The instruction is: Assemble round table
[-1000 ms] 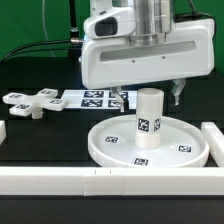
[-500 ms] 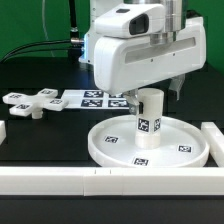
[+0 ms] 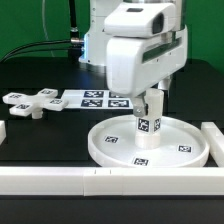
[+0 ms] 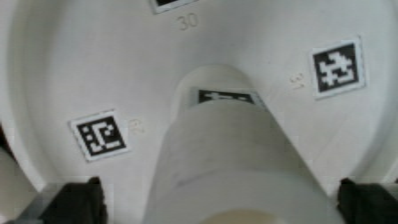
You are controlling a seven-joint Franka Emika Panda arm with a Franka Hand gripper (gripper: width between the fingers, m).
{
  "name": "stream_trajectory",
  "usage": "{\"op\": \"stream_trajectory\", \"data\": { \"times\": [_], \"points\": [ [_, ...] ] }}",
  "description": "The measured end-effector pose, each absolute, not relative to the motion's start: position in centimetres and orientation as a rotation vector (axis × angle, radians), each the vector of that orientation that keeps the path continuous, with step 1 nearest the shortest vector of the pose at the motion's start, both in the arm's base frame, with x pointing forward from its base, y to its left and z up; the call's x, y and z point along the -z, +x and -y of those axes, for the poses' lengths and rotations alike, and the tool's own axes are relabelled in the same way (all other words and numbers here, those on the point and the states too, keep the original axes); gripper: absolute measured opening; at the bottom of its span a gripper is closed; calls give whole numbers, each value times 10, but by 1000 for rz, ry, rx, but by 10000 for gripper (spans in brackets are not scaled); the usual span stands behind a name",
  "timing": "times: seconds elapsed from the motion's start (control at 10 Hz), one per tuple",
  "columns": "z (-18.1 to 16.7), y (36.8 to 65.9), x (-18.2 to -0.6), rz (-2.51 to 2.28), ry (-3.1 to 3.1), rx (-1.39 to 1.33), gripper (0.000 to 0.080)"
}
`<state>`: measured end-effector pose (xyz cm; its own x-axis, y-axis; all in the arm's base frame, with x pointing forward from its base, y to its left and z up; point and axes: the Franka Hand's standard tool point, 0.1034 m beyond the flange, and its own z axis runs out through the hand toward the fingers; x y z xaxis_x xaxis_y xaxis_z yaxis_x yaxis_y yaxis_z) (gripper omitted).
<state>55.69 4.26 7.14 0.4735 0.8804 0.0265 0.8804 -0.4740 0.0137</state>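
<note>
Three white tagged parts make up the round table, and two of them are together on the black desk [image 3: 50, 135]. The large rimmed round disc [image 3: 100, 150] lies flat near the front border bar [image 3: 60, 182], with its rim upward. The short thick post [image 3: 148, 128] stands upright at the disc's centre. Whether it is fully fastened into the disc or only resting there cannot be told from either view. The small cross-shaped foot [image 3: 28, 103] lies loose well apart, on the exterior view's left, just beside the marker board [image 3: 95, 98], and is not yet joined to anything. By this reckoning the task is about halfway done: the post is placed, perhaps needing tightening, and the foot remains to be fetched and fixed onto the top of the post.

The arm hangs straight down over the disc, its wrist vertical and its bulky white housing directly above the post. The end effector [image 3: 150, 100] is lowered around the post's upper end. In the wrist view the two dark fingers [image 4: 80, 200] stand on either side of the post, with a visible gap on at least one side. The end effector therefore appears released, straddling the post rather than squeezing it. Closing there would probably give a firm hold on the post for turning or pressing it home.
</note>
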Motion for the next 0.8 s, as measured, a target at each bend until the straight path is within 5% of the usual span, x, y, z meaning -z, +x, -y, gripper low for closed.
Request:
{"op": "stream_trajectory", "data": {
  "times": [0.8],
  "points": [
    [-44, 556, -67, 2160, -2332, -12, 648]
  ]
}}
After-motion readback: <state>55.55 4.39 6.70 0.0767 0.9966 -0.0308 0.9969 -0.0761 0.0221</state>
